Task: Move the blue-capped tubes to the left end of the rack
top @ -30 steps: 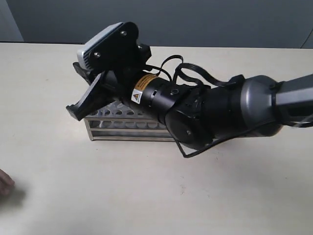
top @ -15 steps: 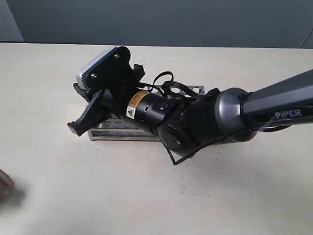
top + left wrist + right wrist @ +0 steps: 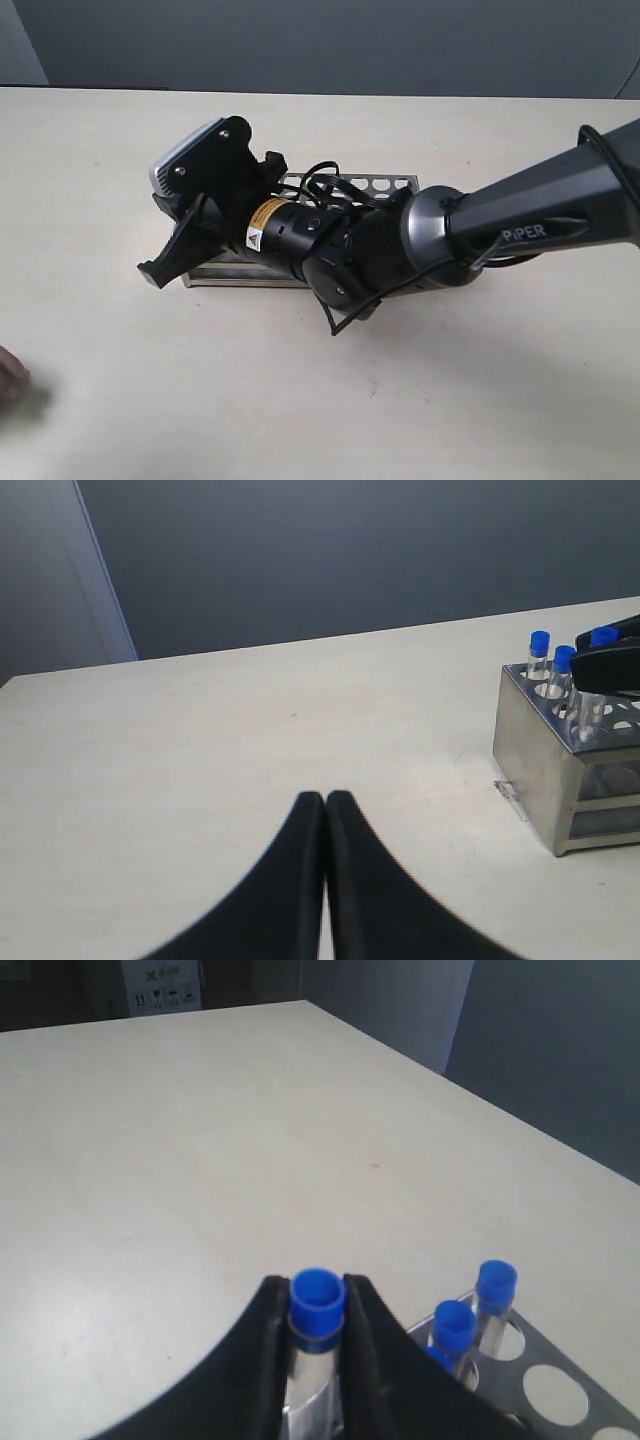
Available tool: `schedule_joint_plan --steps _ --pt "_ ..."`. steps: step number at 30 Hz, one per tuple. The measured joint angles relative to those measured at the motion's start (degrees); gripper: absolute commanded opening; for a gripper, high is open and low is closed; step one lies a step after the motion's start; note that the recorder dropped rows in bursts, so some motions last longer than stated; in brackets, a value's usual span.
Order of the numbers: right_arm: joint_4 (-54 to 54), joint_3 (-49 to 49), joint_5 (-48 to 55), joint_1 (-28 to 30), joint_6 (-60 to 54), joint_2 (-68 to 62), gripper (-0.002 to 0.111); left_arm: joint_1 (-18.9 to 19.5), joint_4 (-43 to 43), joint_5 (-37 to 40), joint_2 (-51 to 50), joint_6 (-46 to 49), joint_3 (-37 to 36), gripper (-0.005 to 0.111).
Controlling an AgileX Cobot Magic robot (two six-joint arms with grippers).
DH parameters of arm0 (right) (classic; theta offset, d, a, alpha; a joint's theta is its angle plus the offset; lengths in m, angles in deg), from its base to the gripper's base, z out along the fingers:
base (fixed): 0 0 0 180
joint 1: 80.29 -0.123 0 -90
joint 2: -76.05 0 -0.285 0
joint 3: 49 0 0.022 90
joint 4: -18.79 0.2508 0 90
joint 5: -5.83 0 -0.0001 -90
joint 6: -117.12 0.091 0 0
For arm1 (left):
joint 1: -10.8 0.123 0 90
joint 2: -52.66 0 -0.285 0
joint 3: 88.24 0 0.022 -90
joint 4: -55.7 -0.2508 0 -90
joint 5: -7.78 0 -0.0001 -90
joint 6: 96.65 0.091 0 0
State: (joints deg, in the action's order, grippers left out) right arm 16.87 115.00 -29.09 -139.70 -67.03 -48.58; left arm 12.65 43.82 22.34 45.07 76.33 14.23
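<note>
The silvery rack (image 3: pixel 385 185) lies mid-table, mostly hidden by my right arm. My right gripper (image 3: pixel 160 262) hangs over the rack's left end, shut on a blue-capped tube (image 3: pixel 318 1300) just below its cap. In the left wrist view that tube (image 3: pixel 603 636) stands at the rack's (image 3: pixel 540 770) near end, its lower part reaching down into the top plate, with one finger (image 3: pixel 612 666) across it. Two more blue-capped tubes (image 3: pixel 497 1285) (image 3: pixel 453 1325) stand in holes beside it, and a third cap is half hidden. My left gripper (image 3: pixel 325 798) is shut and holds nothing, low over bare table away from the rack.
Several holes in the rack's top plate (image 3: pixel 555 1392) toward its right end hold nothing. A small pinkish thing (image 3: pixel 8 377) shows at the left edge of the exterior view. A dark wall (image 3: pixel 400 40) runs behind the table's far edge.
My right arm has sunk and stretched over the rack's left end with the tube in its grip, uncovering more of the rack's right-hand holes. The left gripper's earlier position is not shown.
</note>
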Motion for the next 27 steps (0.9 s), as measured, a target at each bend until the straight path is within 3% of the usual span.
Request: schedule_joint_plan --steps 3,10,14,17,21,27 --pt "-0.1 0.0 0.67 0.0 0.05 0.0 0.002 0.0 0.0 0.0 0.0 0.0 0.0 0.001" --pt "-0.1 0.2 3.56 0.0 0.15 0.0 0.039 0.0 0.0 0.0 0.0 0.0 0.0 0.001" --pt "-0.26 0.2 4.34 0.0 0.28 0.0 0.04 0.0 0.0 0.0 0.0 0.0 0.0 0.001" --pt "-0.26 0.2 4.77 0.0 0.28 0.87 0.034 0.0 0.0 0.0 0.0 0.0 0.0 0.001" --pt "2.82 0.2 6.53 -0.04 -0.79 5.68 0.0 0.0 0.0 0.0 0.0 0.0 0.0 0.001" --pt "15.06 0.43 16.72 1.62 -16.95 20.29 0.0 0.0 0.0 0.0 0.0 0.0 0.0 0.001"
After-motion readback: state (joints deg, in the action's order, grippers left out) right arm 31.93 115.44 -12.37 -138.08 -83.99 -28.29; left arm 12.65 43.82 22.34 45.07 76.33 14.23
